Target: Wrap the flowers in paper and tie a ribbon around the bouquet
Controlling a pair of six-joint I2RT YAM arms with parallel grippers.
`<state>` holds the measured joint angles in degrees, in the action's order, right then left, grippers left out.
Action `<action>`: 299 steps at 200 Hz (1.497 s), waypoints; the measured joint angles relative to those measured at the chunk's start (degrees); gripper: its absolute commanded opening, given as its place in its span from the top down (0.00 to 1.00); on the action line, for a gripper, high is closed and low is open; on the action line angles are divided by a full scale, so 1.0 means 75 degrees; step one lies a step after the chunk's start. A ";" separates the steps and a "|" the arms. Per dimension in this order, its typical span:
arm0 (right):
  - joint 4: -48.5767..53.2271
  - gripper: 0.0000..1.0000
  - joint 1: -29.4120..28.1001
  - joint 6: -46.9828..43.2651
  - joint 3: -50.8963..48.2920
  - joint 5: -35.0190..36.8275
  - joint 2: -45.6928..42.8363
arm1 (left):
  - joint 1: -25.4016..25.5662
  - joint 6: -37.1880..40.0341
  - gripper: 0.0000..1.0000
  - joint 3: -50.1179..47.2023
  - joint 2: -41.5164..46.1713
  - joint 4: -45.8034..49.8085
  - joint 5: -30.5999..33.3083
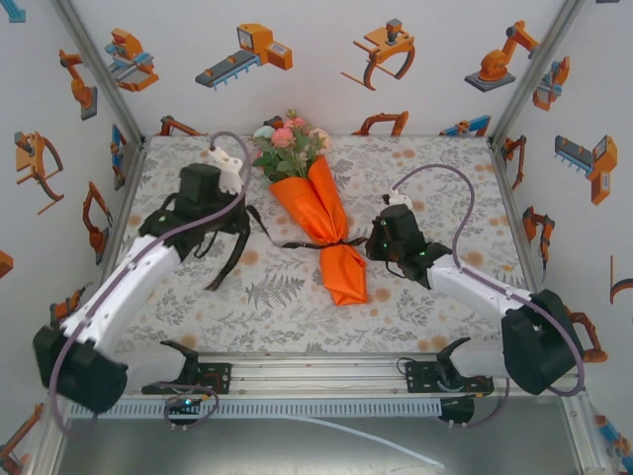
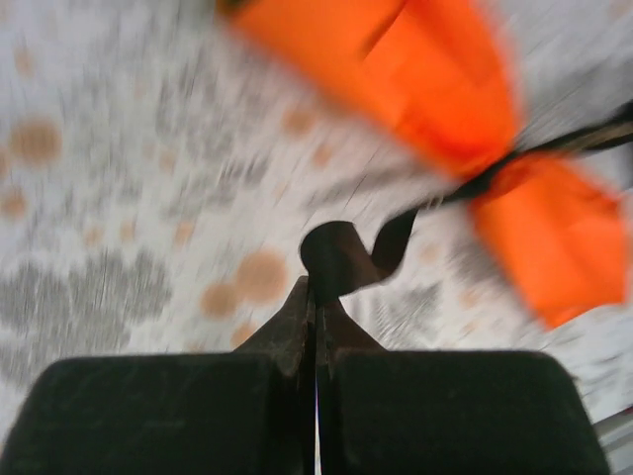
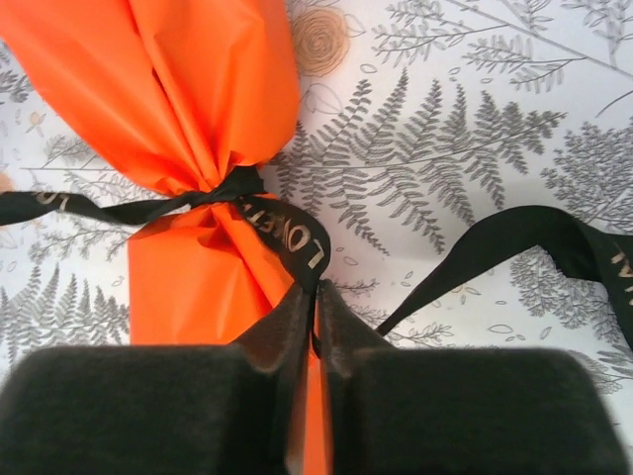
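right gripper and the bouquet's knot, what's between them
A short run of lettered black ribbon joins knot to right gripper, along the edge of the orange paper; right wrist view.

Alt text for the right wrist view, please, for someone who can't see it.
The right gripper is slightly open around a black ribbon with pale lettering, close to where it cinches the orange paper into a narrow waist. A loose stretch of the same ribbon loops off to the right over the fern-print tablecloth.
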<state>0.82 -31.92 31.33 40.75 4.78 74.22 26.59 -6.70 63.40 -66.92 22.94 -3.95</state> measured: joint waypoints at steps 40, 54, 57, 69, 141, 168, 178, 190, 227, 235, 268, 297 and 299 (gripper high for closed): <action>0.0265 0.34 0.0006 -0.0262 0.0020 -0.0323 -0.0265 | 0.0000 -0.0498 1.00 0.0038 -0.0152 -0.1413 -0.1128; 0.0545 0.34 0.0149 -0.0358 0.0085 -0.0382 -0.0600 | 0.0000 -0.0831 1.00 -0.0017 -0.0428 -0.1644 -0.1320; 0.0606 0.34 0.0210 -0.0367 0.0114 -0.0417 -0.0670 | -0.0003 -0.0901 1.00 -0.0038 -0.0458 -0.1693 -0.1349; 0.0787 0.35 0.0723 -0.0321 0.0213 -0.0618 -0.0935 | -0.0009 -0.1241 1.00 -0.0187 -0.0490 -0.1996 -0.1434; 0.3244 0.32 0.3987 -0.0749 0.1926 0.0105 0.1125 | -0.0009 -0.2104 1.00 -0.0289 -0.0475 -0.3054 -0.2209; 0.4007 0.23 0.4001 -0.1600 0.2483 0.1005 0.2159 | -0.0006 -0.2133 1.00 -0.0289 -0.0481 -0.3057 -0.2264; 0.4319 0.21 0.4054 -0.1900 0.2541 0.1329 0.2346 | -0.0006 -0.2136 1.00 -0.0289 -0.0484 -0.3054 -0.2285; 0.4631 0.20 0.4208 -0.2189 0.2661 0.1504 0.2562 | -0.0006 -0.2136 1.00 -0.0289 -0.0487 -0.3051 -0.2317; 0.4954 0.28 0.5004 -0.2780 0.3037 0.1061 0.3197 | -0.0006 -0.2119 1.00 -0.0289 -0.0490 -0.2929 -0.2346; 0.4948 0.33 0.5115 -0.2859 0.3057 0.0886 0.3322 | -0.0006 -0.2090 1.00 -0.0289 -0.0490 -0.2891 -0.2340; 0.4940 0.79 0.5184 -0.3089 0.3226 0.0347 0.3826 | -0.0006 -0.2020 1.00 -0.0289 -0.0493 -0.2824 -0.2340; 0.4771 1.00 0.5184 -0.3101 0.3299 -0.0070 0.3806 | -0.0006 -0.1993 1.00 -0.0294 -0.0507 -0.2821 -0.2352; 0.4774 1.00 0.5184 -0.3095 0.3299 -0.0108 0.3786 | -0.0006 -0.1988 1.00 -0.0294 -0.0510 -0.2824 -0.2352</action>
<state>36.62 6.96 8.12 65.49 3.97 102.61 26.55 -21.61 61.19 -70.74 1.76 -21.58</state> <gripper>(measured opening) 0.010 0.008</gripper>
